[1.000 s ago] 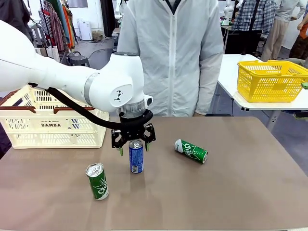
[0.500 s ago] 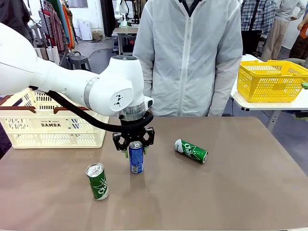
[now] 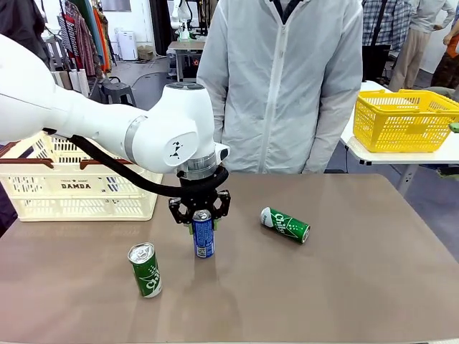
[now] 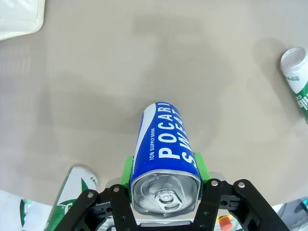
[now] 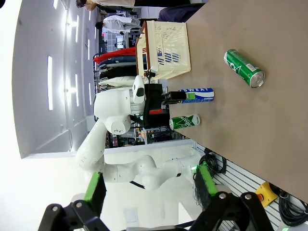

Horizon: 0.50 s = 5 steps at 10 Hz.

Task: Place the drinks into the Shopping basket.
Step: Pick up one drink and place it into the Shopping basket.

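Blue drink can (image 3: 204,240): upright mid-table; smooth thin metal, likely light, slippery and easily dented, so a moderate squeeze across the upper body suits it.
Left gripper (image 3: 201,219): green pads (image 4: 126,169) clamped on the can just below its top.
Right gripper (image 5: 149,188): jaws wide, nothing held.
Shopping basket (image 3: 72,162): far-left table corner; its rim needs clearing.
Open room: bare table (image 3: 344,287) toward the basket; standing green can (image 3: 145,270) and lying green can (image 3: 285,224) sit aside.

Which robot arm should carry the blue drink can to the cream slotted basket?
Left. The left gripper is shut on the upright blue can, and the basket sits on that side. The right gripper is open, farther off.
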Each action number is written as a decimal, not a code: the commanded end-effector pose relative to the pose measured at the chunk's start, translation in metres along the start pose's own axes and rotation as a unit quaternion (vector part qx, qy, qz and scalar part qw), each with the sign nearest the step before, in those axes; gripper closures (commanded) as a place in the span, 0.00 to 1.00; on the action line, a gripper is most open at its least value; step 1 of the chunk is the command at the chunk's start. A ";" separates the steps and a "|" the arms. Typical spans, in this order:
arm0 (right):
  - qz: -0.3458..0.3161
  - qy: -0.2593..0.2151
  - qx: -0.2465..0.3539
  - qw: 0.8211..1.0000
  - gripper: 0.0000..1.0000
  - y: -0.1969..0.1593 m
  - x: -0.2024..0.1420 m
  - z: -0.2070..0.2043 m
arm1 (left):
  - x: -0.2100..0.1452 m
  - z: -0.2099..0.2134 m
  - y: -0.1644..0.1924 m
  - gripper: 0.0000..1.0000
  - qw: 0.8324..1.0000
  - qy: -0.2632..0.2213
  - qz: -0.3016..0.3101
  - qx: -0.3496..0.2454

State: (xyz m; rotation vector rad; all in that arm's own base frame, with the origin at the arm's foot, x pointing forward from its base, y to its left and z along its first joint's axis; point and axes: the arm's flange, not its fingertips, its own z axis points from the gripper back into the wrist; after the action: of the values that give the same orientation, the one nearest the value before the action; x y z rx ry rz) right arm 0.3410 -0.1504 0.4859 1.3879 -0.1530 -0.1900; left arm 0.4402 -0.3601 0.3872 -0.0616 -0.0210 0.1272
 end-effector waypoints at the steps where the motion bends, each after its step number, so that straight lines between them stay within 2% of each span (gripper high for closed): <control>1: -0.008 0.004 -0.003 1.000 0.00 0.004 -0.001 0.001 | -0.001 0.012 0.013 1.00 1.000 -0.021 -0.011 -0.006; 2: -0.008 0.004 -0.003 1.000 0.00 0.004 -0.001 0.001 | 0.007 0.045 0.032 1.00 1.000 -0.003 -0.026 0.002; 4: -0.008 0.004 -0.003 1.000 0.00 0.004 -0.001 0.001 | 0.026 0.155 0.094 1.00 0.995 -0.041 -0.067 -0.062; 5: -0.008 0.004 -0.003 1.000 0.00 0.004 -0.001 0.001 | 0.035 0.202 0.118 1.00 0.993 -0.058 -0.086 -0.065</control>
State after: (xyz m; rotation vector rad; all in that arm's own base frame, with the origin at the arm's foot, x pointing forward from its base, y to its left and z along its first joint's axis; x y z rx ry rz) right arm 0.3410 -0.1506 0.4858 1.3880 -0.1530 -0.1906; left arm 0.4514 -0.2566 0.5421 -0.1484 -0.1321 0.0042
